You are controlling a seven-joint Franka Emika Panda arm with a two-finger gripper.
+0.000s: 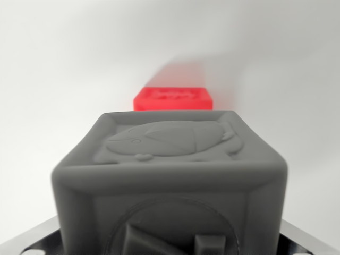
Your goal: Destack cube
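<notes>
Filling most of the wrist view, a grey cube [170,180] sits very close to the camera, its upper face carrying a raised animal figure inside a square rim and its near face showing a round embossed motif. Dark gripper [170,245] parts edge into the bottom corners on the wrist view's left and right, flanking the grey cube; the fingertips themselves are hidden, so whether they clamp the cube cannot be told. Beyond the grey cube, a red cube [173,99] rests on the pale white counter [58,79], apart from it, with faint relief on its top and a reddish glow on the surface behind.
</notes>
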